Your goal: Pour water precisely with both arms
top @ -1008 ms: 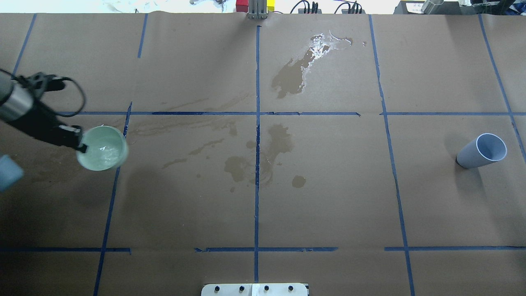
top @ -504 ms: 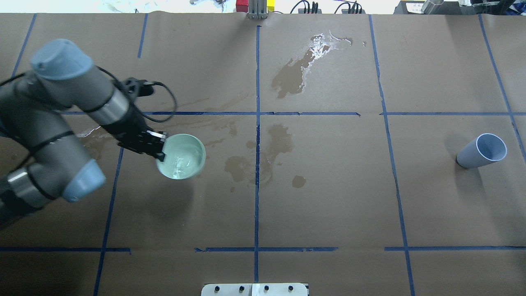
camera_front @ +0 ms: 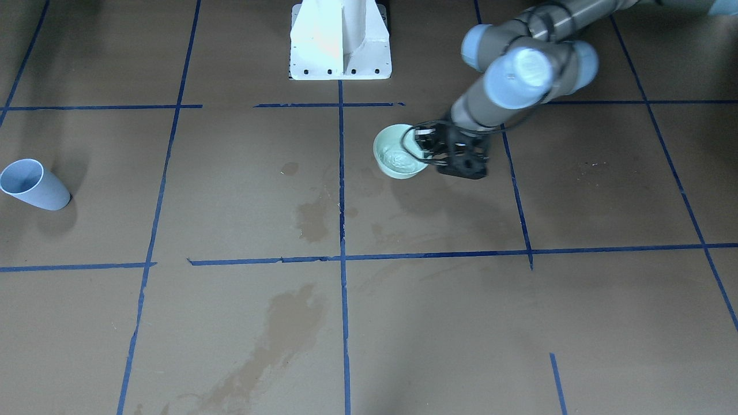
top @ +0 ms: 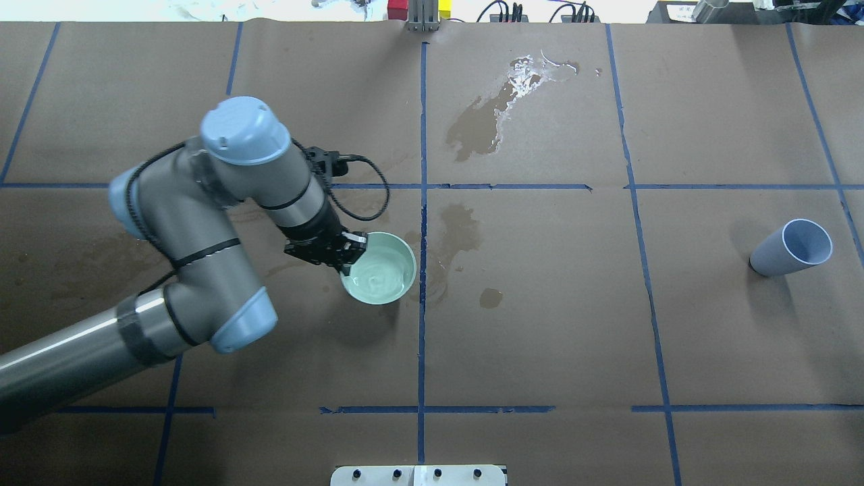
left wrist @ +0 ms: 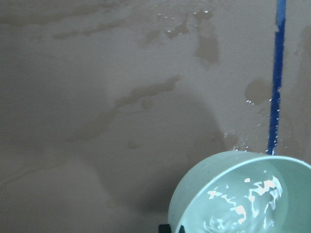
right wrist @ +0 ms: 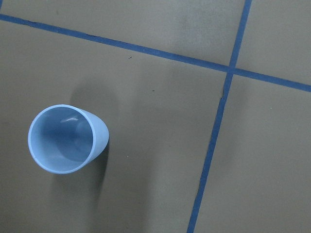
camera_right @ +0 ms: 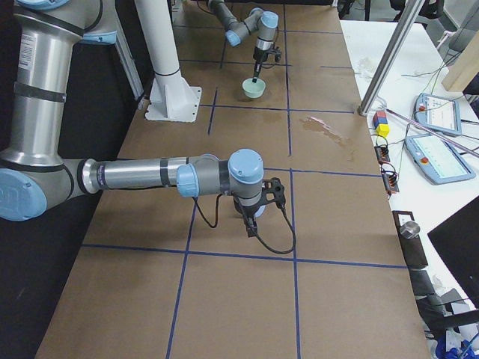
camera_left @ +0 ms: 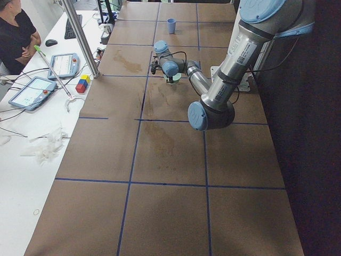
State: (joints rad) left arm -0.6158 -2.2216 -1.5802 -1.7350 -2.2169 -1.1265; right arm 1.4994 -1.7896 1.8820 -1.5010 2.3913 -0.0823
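On the brown table [top: 540, 337], the big left arm [top: 202, 223] reaches to the middle. A green bowl [top: 406, 252] with water [top: 378, 280] inside is there, its rim pinched by the left gripper [top: 351, 258]. A blue cup [top: 791, 247] stands near the right edge. I cannot tell if the right gripper [camera_right: 251, 224] is open.

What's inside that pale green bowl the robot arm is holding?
Clear water, rippling and glinting, partly fills the green bowl; nothing else shows in it. The left hand pinches the rim, covering a small stretch of the inside wall there.
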